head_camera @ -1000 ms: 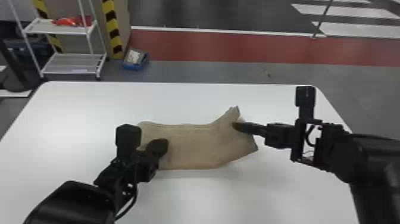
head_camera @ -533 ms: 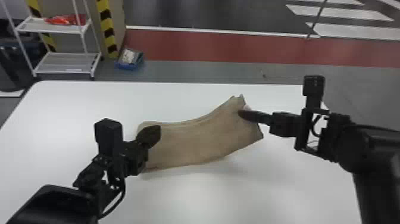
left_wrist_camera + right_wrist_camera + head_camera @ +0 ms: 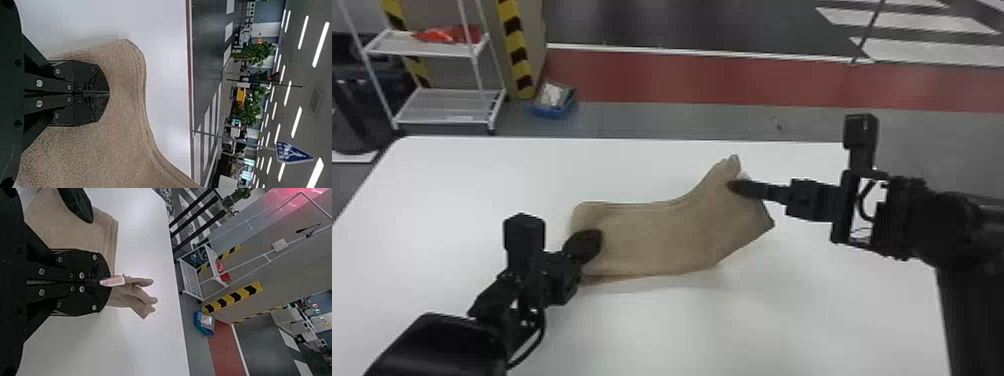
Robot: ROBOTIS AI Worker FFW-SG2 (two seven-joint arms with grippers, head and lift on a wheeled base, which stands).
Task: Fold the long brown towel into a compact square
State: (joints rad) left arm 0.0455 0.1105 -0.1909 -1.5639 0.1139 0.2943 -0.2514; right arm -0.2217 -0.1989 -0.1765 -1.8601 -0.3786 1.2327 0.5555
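right wrist view: white towel tag (image 3: 112,281) at right gripper (image 3: 732,186)

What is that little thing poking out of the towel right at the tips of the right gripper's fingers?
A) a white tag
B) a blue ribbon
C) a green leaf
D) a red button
A: a small white tag with reddish marks sticks out from the brown towel where the right gripper is pinching it.
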